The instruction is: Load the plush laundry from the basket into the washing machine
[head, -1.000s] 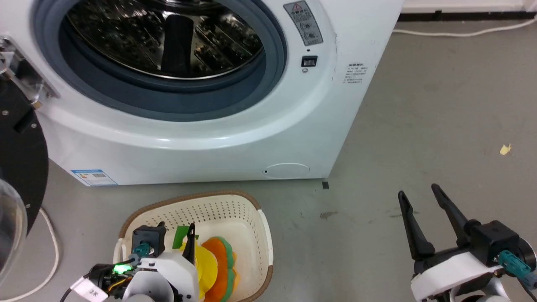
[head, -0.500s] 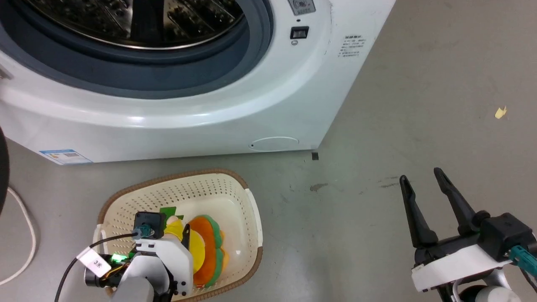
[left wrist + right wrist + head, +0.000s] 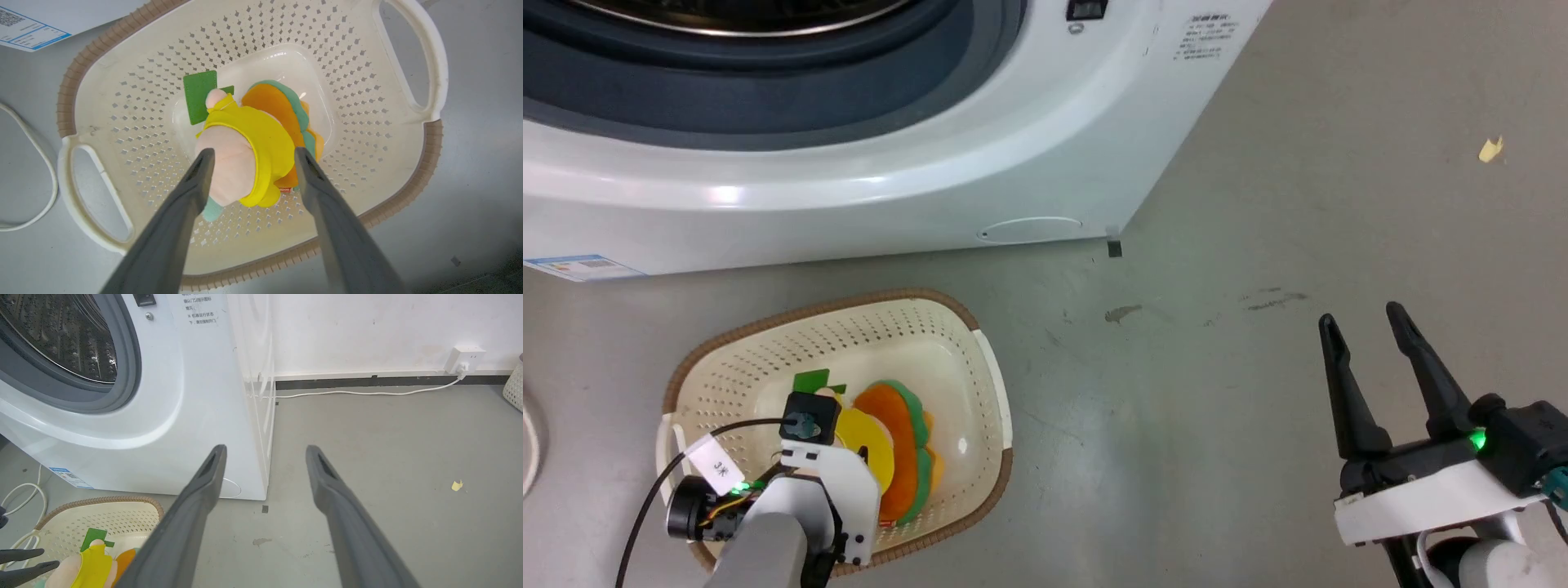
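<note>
I see left claw (image 3: 251, 157) spread, above toy (image 3: 265, 134) in basket (image 3: 367, 102); right claw (image 3: 1361, 314) spread over floor (image 3: 1217, 425) near washer (image 3: 849, 196).

My left gripper (image 3: 253, 152) hovers, fingers apart, above the peach-pink and yellow plush toy (image 3: 263, 136) lying centred in the oval cream perforated plastic basket (image 3: 359, 81), its green tag (image 3: 199, 102) at eleven o'clock.

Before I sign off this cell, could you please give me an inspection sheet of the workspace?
Surface: grey floor, stained in spots.
Job's things: plush laundry lying in basket; washing machine opening uncovered.
Clutter: yellow scrap on floor.
Claws: left claw open, above the plush; right claw open, empty.
Cables: white cable beside basket; another cable along the wall.
Surroundings: white wall, socket.
</note>
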